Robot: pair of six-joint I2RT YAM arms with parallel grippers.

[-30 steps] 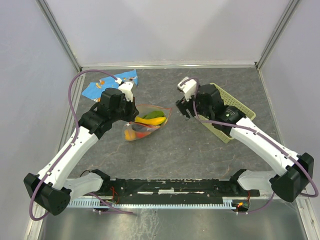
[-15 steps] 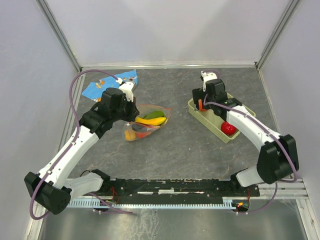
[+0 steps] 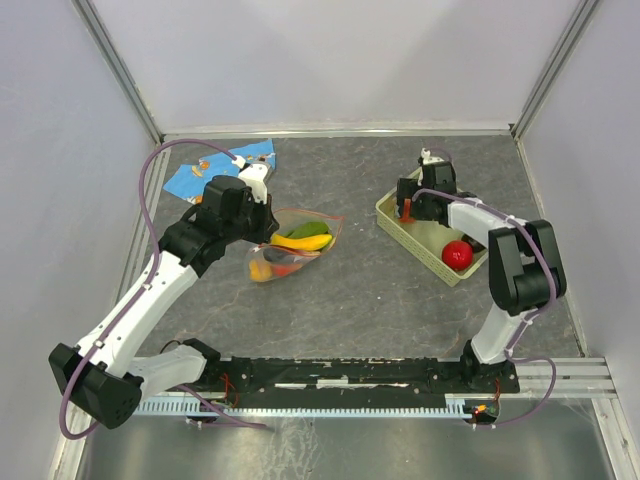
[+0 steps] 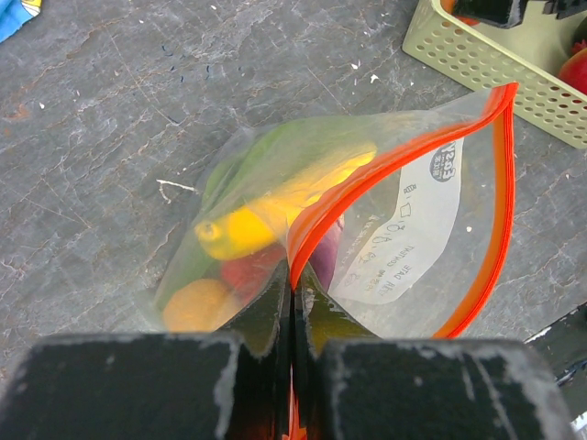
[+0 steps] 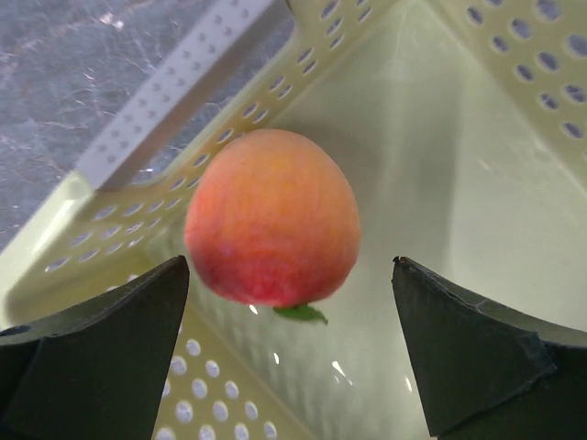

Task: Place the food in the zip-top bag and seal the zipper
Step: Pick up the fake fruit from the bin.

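Observation:
The clear zip-top bag [image 3: 290, 245] lies at mid-table, mouth open, with its red-orange zipper [image 4: 500, 211] along the rim. Inside it I see a yellow banana [image 4: 266, 215], a green leaf [image 4: 275, 151], an orange [image 4: 193, 307], a red piece and a purple eggplant [image 4: 326, 258]. My left gripper [image 4: 293, 302] is shut on the zipper edge of the bag. My right gripper [image 5: 289, 275] is open, inside the pale green basket [image 3: 400, 222], its fingers either side of a peach [image 5: 272, 228]. A red round fruit [image 3: 458, 254] lies in the basket's near end.
A blue cloth with orange prints [image 3: 200, 172] lies at the back left, behind the left arm. The basket stands at the right, angled toward the right wall. The arm bases and a black rail [image 3: 350, 375] run along the near edge.
My right arm has swung back from beside the bag into the basket's far end, uncovering the red fruit. The left gripper and the bag have not moved.

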